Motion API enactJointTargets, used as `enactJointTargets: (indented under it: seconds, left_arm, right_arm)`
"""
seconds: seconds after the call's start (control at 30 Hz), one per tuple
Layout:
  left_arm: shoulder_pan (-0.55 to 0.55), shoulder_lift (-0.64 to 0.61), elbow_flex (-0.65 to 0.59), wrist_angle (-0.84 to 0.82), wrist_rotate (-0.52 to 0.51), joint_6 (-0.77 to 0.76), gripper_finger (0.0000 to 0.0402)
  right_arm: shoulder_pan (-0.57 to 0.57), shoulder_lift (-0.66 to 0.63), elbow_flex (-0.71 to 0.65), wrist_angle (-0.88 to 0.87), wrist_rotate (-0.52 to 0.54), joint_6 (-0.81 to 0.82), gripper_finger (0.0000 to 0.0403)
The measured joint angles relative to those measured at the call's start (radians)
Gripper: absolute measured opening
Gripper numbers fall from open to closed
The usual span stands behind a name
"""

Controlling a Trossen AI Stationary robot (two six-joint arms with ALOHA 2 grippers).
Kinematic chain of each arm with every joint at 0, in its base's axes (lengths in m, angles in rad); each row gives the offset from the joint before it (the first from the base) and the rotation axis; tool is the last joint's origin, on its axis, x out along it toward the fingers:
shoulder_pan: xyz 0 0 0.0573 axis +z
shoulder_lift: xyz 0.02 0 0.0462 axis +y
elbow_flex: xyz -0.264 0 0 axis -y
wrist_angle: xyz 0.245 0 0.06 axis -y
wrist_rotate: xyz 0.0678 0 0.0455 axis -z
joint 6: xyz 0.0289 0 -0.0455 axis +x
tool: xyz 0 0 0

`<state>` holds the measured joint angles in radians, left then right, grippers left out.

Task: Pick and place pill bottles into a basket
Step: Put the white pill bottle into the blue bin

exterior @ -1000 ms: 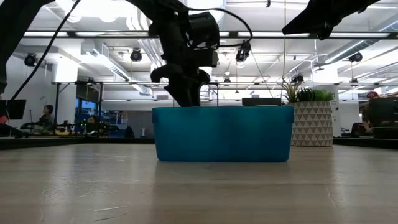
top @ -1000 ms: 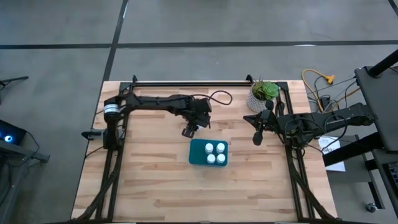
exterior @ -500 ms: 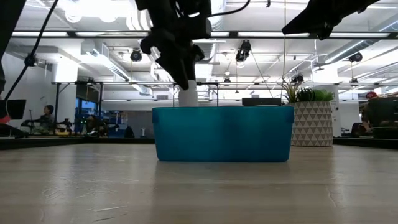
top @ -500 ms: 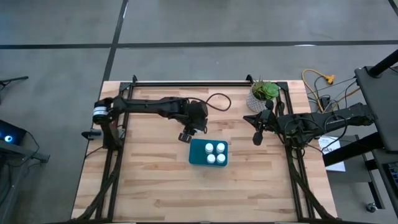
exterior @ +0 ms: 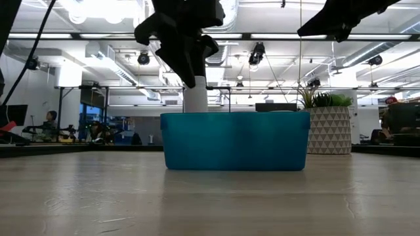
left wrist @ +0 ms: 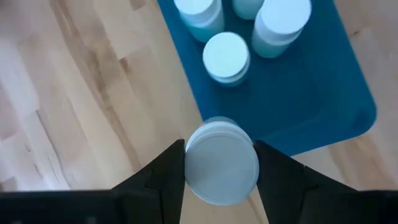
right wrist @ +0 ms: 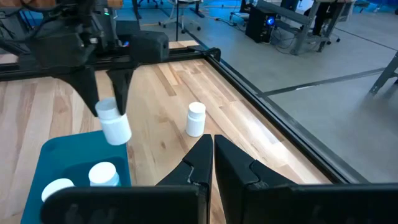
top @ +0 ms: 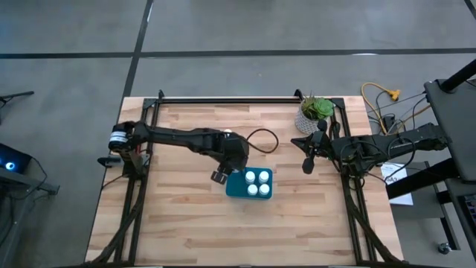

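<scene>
The teal basket (top: 236, 186) stands mid-table and holds several white pill bottles (top: 256, 183); four of them show in the left wrist view (left wrist: 227, 56). My left gripper (top: 218, 176) is shut on another white bottle (exterior: 195, 98), which hangs over the basket's left edge (left wrist: 205, 124). One more bottle (right wrist: 196, 118) stands on its base on the wood beyond the basket. My right gripper (top: 306, 165) waits shut and empty at the table's right, by the plant pot. My left gripper pinches the bottle's upper part, at the cap (right wrist: 107, 109), between its two fingers (left wrist: 166, 169), one on each side. The fingers come from above, pointing down. The bottle hangs below them, lifted clear, a little above the basket's rim.
A white plant pot with a green plant (top: 312, 115) stands at the far right of the table. A black rail (top: 223, 99) runs along the far edge. Bare wood lies in front of and left of the basket.
My left gripper has risen with the bottle, lifting it clear from behind the basket. It has carried it toward the table's near edge, to above the basket's left end. My right arm has kept still.
</scene>
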<state>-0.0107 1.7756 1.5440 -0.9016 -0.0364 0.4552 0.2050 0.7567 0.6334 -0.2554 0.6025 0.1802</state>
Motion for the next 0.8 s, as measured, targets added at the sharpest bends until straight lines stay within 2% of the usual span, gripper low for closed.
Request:
enactJointTargets:
  seconds: [0.33, 0.57, 0.8]
  left_arm:
    - [-0.042, 0.004, -0.015, 0.003, 0.002, -0.043, 0.0147]
    - [-0.057, 0.051, -0.017, 0.064, 0.027, -0.06, 0.0147]
    - [-0.058, 0.102, -0.031, 0.057, 0.032, -0.06, 0.0147]
  right_arm:
    - [0.0, 0.0, 0.0, 0.0, 0.0, 0.0, 0.0009]
    - [0.0, 0.0, 0.0, 0.003, -0.001, 0.004, 0.0009]
    - [0.0, 0.0, -0.002, 0.004, -0.003, 0.005, 0.0009]
